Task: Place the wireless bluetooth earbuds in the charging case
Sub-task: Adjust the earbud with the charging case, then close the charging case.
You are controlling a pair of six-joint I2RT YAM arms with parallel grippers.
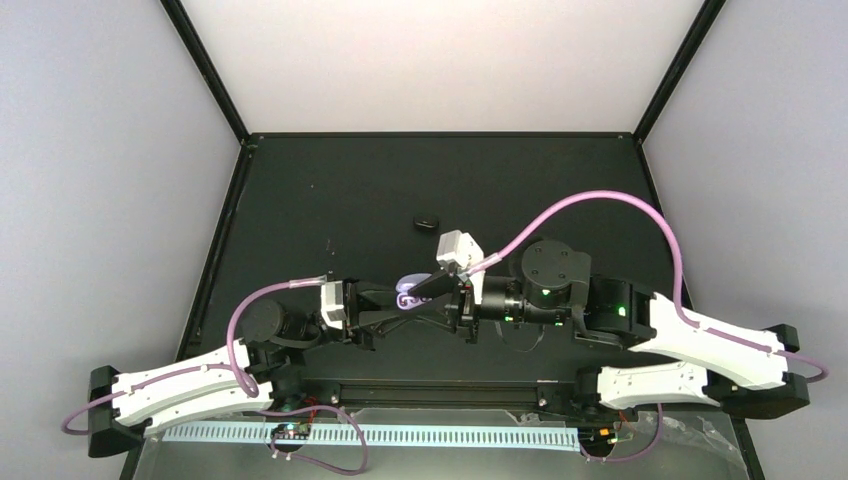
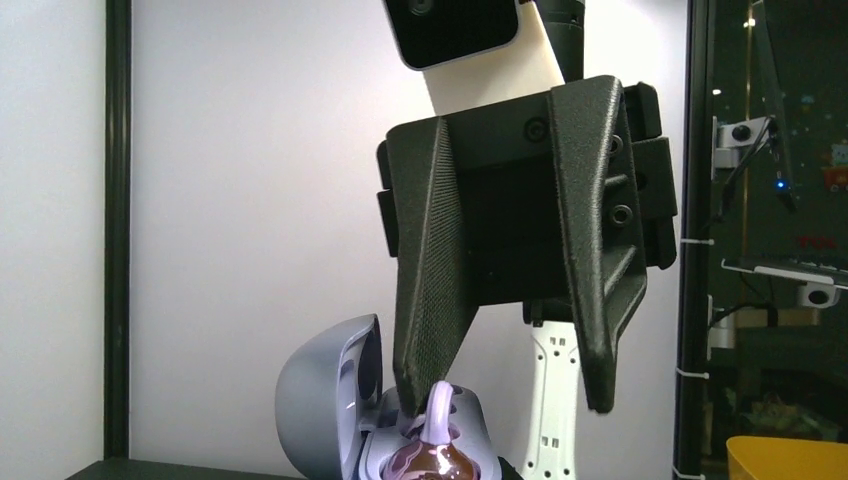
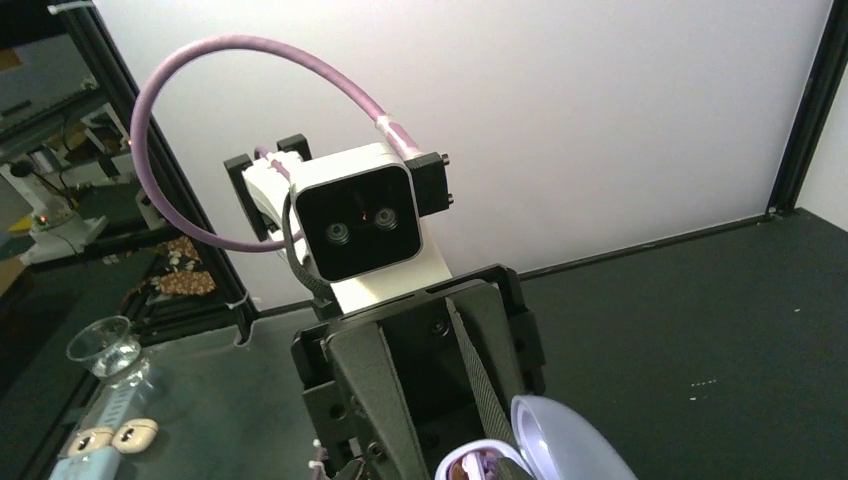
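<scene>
I am looking down at a black table (image 1: 330,190). Its top is flat, dark and dull. One small dark oval thing (image 1: 427,221) is lying on it, toward the far side and near the middle, well apart from the near edge. It is too small for me to tell what it is. In my right wrist view, a few tiny white dots (image 3: 705,382) are showing on the dark top. At the near edge a black rail (image 1: 430,384) is running across. My left arm base (image 1: 105,400) and my right arm base (image 1: 775,390) are sitting at its two ends. In front of the rail, a long white strip with little teeth (image 1: 420,435) is lying sideways.
</scene>
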